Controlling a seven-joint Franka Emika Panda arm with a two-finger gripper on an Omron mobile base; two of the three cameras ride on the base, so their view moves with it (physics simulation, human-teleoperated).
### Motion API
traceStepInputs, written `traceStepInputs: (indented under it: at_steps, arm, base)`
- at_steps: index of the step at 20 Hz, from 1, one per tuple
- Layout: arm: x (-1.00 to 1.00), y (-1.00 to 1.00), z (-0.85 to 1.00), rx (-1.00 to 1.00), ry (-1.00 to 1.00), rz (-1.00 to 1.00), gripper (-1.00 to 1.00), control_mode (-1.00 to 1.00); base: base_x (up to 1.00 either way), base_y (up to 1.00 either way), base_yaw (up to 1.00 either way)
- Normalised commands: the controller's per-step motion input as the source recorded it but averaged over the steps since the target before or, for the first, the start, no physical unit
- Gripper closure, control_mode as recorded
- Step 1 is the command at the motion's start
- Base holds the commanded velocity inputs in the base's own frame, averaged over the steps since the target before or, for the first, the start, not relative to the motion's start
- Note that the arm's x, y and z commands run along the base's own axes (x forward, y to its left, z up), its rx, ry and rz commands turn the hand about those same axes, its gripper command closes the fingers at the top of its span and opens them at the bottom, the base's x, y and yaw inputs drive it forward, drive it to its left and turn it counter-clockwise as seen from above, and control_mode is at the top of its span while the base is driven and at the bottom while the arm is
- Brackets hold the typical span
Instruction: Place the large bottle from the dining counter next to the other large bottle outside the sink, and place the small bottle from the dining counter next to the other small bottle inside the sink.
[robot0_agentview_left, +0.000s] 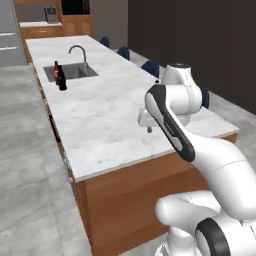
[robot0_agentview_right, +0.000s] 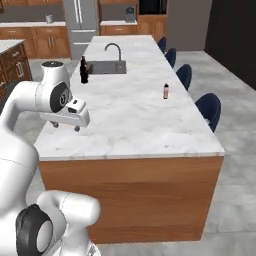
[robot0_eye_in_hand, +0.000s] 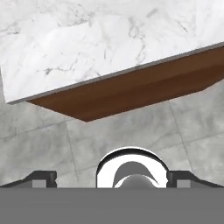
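Kitchen, long marbled desk (robot0_agentview_right: 135, 120): your hand (robot0_agentview_right: 66, 126) hangs empty, fingers apart, over the near left edge, well short of the small bottle (robot0_agentview_right: 166, 91) standing mid-desk, while two large bottles (robot0_agentview_right: 84, 70) sit together beside the sink (robot0_agentview_right: 107, 67), so one looks placed.

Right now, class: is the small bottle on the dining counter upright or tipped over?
Upright: the small bottle stands cap-up on the dining counter.
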Motion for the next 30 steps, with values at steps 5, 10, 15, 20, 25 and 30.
traceStepInputs:
  at_steps: [5,10,15,20,25,30]
  arm:
    - [0.00,0.00,0.00,0.00,0.00,0.00,-1.00,1.00]
    - [0.00,0.00,0.00,0.00,0.00,0.00,-1.00,1.00]
    - [0.00,0.00,0.00,0.00,0.00,0.00,-1.00,1.00]
    - [0.00,0.00,0.00,0.00,0.00,0.00,-1.00,1.00]
    - [0.00,0.00,0.00,0.00,0.00,0.00,-1.00,1.00]
    - [0.00,0.00,0.00,0.00,0.00,0.00,-1.00,1.00]
  base:
    - [0.88,-1.00,0.50]
    - [0.37,-1.00,0.51]
    - [0.00,-1.00,0.44]
    - [0.00,-1.00,0.51]
    - [0.00,-1.00,0.60]
    - [0.00,-1.00,0.67]
